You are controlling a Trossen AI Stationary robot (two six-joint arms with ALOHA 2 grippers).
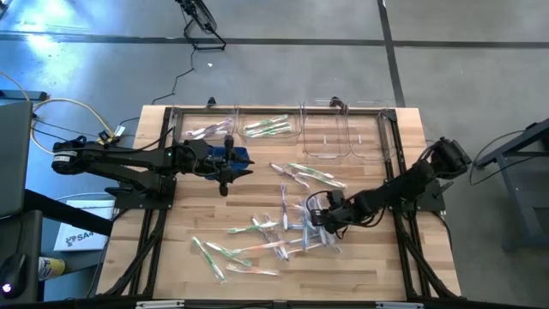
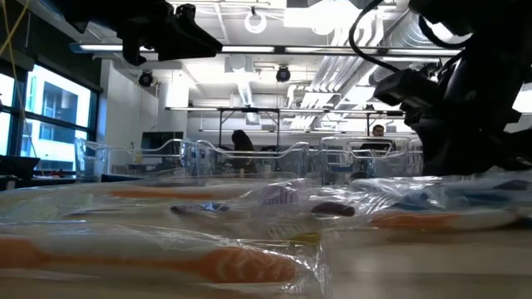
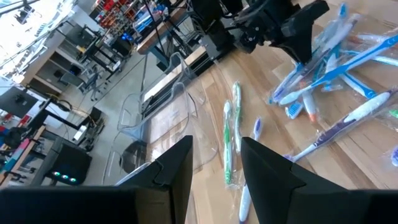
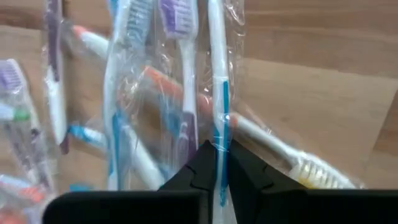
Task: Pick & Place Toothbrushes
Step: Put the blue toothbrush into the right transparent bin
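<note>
Several toothbrushes in clear wrapping lie scattered over the wooden table (image 1: 377, 257), heaped around (image 1: 287, 230); more lie in the far bins. My right gripper (image 1: 319, 216) is down at the heap's right side, shut on a white toothbrush with a blue stripe (image 4: 219, 74). My left gripper (image 1: 227, 172) hangs above the table's left half, open, with nothing between its fingers (image 3: 214, 168). Two green toothbrushes (image 3: 231, 134) lie on the wood below it. My right gripper (image 4: 219, 174) pinches the blue-striped toothbrush's wrapped handle (image 4: 219, 146) between its two fingertips (image 4: 200, 168). The fingers slant down from the table's right side. The brush runs on away from them, its far part lying among the other wrapped brushes on the table.
Clear plastic bins stand in a row at the far edge: one with purple brushes (image 1: 206, 130), one with green brushes (image 1: 270, 129), two bare ones (image 1: 326, 142). Wrapped brushes (image 2: 208, 266) lie near the front edge. A blue patch (image 1: 238, 157) shows beside my left gripper.
</note>
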